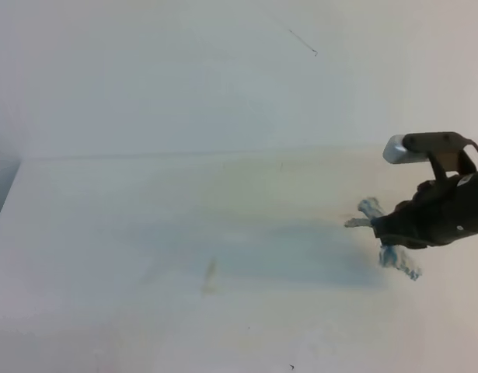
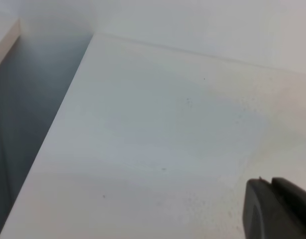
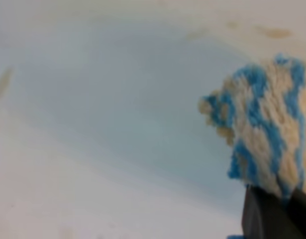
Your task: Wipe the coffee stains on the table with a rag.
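Right gripper [image 1: 381, 230] clamped on rag [image 1: 390, 255] above table [image 1: 130, 233], right of brownish smear [image 1: 210, 276]; left gripper's [image 2: 277, 209] state indiscernible.

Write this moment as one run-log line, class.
right hand: shut on rag | rag: bunched, at table's right side | stain: brown smear, apart from rag | left hand: state unclear

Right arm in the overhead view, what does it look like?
The right arm is dark, nearly black, and bulky, with a dark bracket on top carrying a small rounded white camera housing. In the right wrist view its fingers show as plain dark grey blocks.
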